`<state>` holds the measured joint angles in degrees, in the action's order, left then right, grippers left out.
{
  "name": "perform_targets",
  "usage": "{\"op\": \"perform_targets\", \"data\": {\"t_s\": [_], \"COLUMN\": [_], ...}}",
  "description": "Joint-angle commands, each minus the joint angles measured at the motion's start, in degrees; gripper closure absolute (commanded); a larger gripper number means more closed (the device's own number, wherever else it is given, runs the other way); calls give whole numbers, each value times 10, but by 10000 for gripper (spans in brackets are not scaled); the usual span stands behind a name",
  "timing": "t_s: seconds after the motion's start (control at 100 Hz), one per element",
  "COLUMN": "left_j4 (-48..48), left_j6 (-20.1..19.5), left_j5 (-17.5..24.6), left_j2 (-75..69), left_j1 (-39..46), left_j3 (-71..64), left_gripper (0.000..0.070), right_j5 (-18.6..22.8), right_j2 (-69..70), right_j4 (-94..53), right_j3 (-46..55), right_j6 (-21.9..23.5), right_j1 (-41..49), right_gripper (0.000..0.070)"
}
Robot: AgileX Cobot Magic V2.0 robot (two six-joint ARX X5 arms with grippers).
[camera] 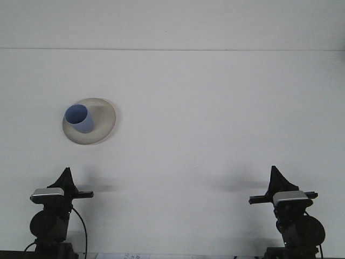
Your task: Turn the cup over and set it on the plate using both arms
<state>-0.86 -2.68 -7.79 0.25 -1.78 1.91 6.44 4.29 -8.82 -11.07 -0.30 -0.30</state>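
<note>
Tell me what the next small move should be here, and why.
Probably none beyond holding position: the blue cup already stands mouth-up on the plate, and the left claw and right claw sit near the table's front edge, clear of both.

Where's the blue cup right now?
In the front view, the blue cup stands open end up on the beige plate, on the table's left side, beyond the left pincer.
</note>
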Motion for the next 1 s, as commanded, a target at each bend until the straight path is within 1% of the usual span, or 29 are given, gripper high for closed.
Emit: {"op": "perform_targets", "data": {"t_s": [0.0,0.2,0.39,0.53,0.99], "left_j4": [-7,-7,-8,-8,-8], "left_j6": [-7,-7,-7,-7,-7], "left_j5": [-3,-3,-3,-3,-3], "left_j2": [-1,-1,-1,-1,-1], "left_j1": [0,0,0,0,0], "left_j3": [-11,-11,-11,-11,-11], "left_gripper": [685,684,685,685,684], "right_j5": [13,11,9,11,11], "right_j2": [-12,-42,-42,-42,-42], "right_j4": [17,30,26,23,29], "right_j3": [26,105,103,103,103], "right_j6": [-8,-7,-12,9,9], "right_j1": [-21,-39,-39,-39,-39], "right_gripper": [696,696,696,696,696]}}
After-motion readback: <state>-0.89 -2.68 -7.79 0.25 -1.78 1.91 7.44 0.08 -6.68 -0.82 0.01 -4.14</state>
